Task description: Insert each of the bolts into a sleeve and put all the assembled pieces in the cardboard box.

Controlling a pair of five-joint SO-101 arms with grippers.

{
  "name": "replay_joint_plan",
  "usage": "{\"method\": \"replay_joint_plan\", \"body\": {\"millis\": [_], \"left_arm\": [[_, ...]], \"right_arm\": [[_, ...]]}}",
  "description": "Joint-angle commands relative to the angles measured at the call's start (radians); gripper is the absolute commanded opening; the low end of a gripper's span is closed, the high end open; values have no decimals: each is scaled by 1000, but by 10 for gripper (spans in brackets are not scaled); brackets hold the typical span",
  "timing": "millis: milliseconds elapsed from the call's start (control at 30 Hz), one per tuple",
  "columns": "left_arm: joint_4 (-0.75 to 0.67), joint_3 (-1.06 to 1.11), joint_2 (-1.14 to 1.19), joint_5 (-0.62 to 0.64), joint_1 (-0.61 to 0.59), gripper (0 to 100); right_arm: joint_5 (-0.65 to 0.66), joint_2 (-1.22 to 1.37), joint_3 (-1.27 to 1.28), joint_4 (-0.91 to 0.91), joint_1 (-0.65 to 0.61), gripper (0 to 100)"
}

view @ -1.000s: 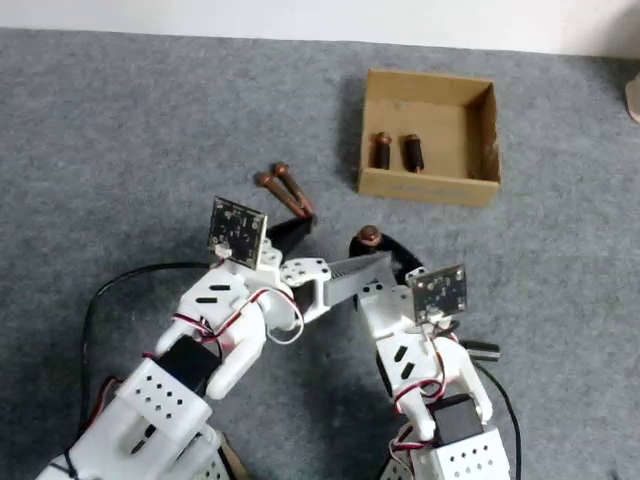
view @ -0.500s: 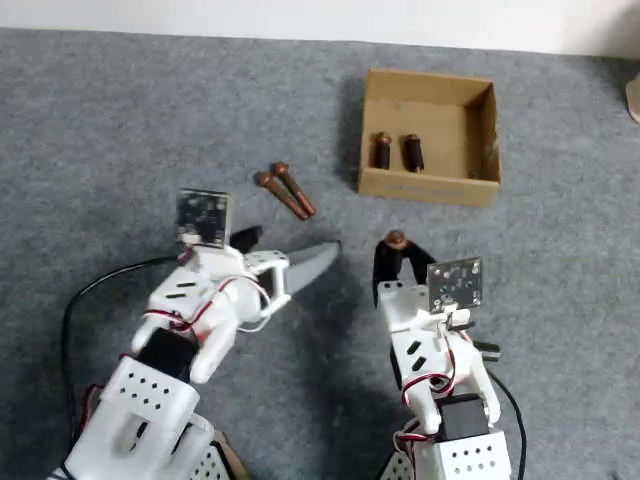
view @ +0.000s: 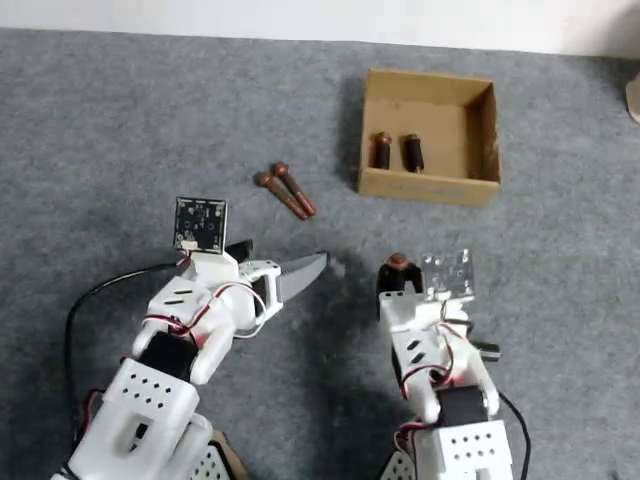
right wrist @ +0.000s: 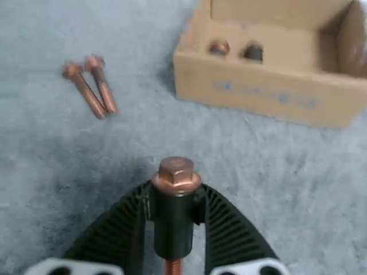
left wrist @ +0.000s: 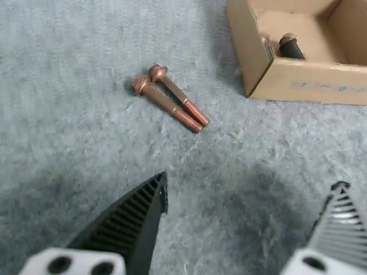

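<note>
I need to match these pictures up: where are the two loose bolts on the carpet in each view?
High view: the two loose bolts lie side by side, left of the cardboard box.
Left wrist view: bolts beyond the open left hand, beside the box's near corner.
Right wrist view: bolts beyond the right hand, off the box's front corner.
Shared landmark: the cardboard box.

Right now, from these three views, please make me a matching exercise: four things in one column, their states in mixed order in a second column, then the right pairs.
Things
1. left tool
2. right tool
3. two bare bolts
4. cardboard box

States
A. holds two assembled pieces
B. open, holding nothing
C. shut on a bolt in a black sleeve
D. lying side by side on the carpet

Pairs: 1-B, 2-C, 3-D, 4-A
</note>
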Motion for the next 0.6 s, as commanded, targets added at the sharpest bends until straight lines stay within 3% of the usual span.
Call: {"method": "replay_joint_plan", "body": {"millis": [0, 333, 567], "left_arm": [[-3, -5, -8, 5, -16, 396], [-3, -4, -7, 0, -16, 396], [-3, -4, -7, -2, -16, 396]], "right_arm": [[9, 136, -179, -5, 31, 3], [18, 572, -510, -108, 44, 3], [20, 905, -753, -180, 124, 3]]}}
